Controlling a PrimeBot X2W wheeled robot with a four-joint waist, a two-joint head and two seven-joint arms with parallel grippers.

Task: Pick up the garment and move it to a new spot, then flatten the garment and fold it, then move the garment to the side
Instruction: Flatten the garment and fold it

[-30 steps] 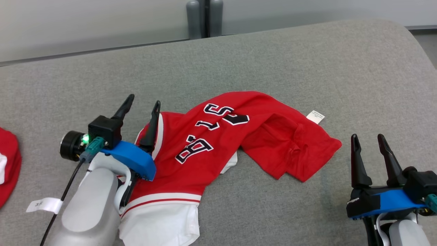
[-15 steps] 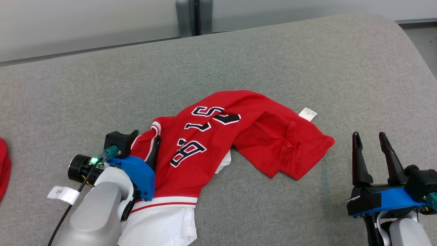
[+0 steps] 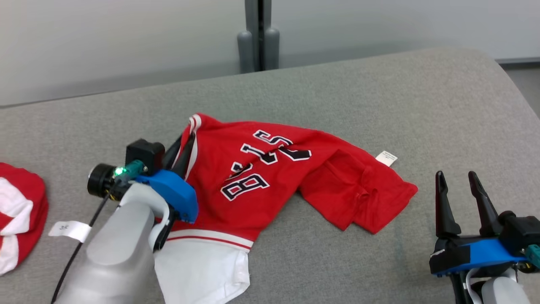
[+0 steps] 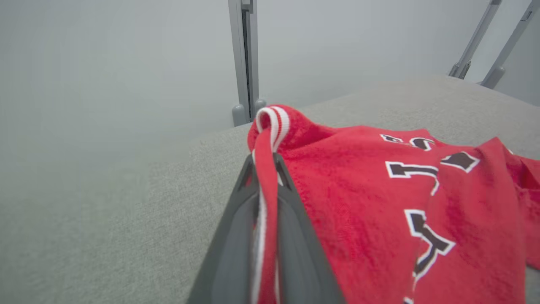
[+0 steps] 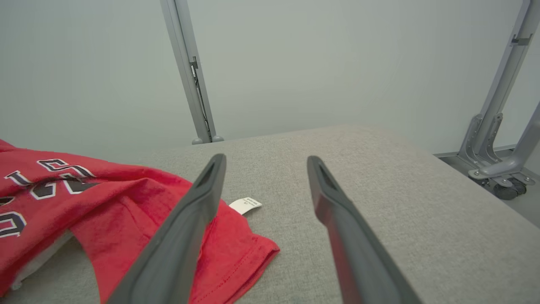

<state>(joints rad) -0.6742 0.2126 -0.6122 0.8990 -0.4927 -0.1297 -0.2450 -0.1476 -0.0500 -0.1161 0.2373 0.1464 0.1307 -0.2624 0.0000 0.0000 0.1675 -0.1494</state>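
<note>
Grey surface [image 3: 379, 93] stretches past garment [image 3: 261, 177]; left pincer [image 3: 184, 141] grips its striped edge [image 4: 272, 122], right pincer [image 3: 456, 175] spread.

The garment [image 3: 276, 192] is matt knit cloth (the table [image 3: 379, 97], coarse woven fabric).

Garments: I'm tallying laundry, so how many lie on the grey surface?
2. The red jersey lies mid-surface, its striped edge pinched by the left gripper; a red-and-white garment sits cut off at the left edge. White cloth under the jersey may be another.
</note>
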